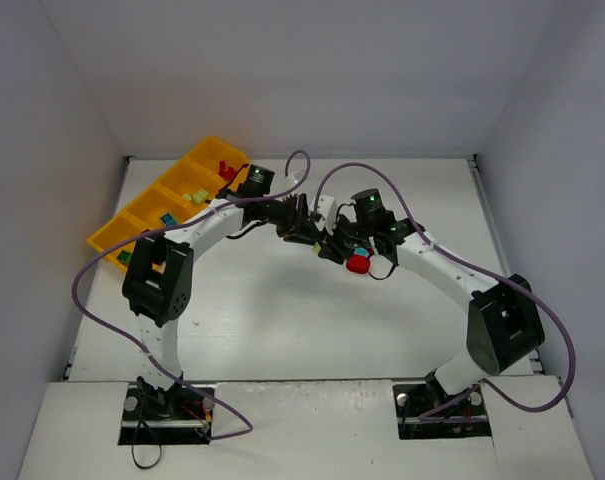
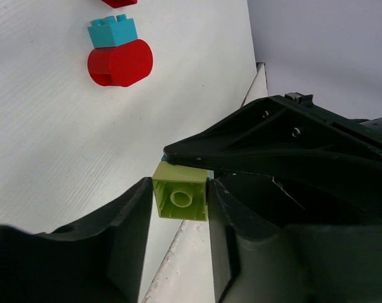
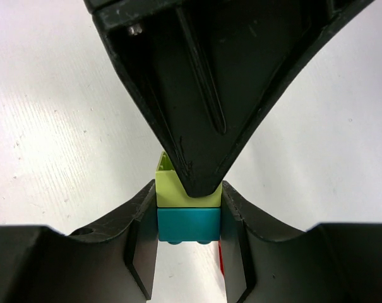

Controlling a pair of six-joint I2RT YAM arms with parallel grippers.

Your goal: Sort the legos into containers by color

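A yellow-green brick (image 2: 180, 201) stacked on a teal brick (image 3: 189, 225) is held between both grippers above the table's middle. My left gripper (image 2: 180, 208) is shut on the yellow-green brick (image 3: 170, 189). My right gripper (image 3: 189, 233) is shut on the teal brick, and its pads also reach the yellow-green one. The two grippers meet tip to tip in the top view, left (image 1: 315, 240) and right (image 1: 338, 247). A red half-round (image 2: 120, 63) with a light-blue brick (image 2: 112, 31) on it lies on the table just below them (image 1: 358, 264). The orange-yellow tray (image 1: 110, 232) stands at the far left.
The tray's compartments hold red bricks (image 1: 225, 168), yellow-green bricks (image 1: 194, 195), a blue brick (image 1: 166, 218) and a green brick (image 1: 125, 256). Another red piece (image 2: 119, 2) shows at the top edge of the left wrist view. Purple cables loop over both arms.
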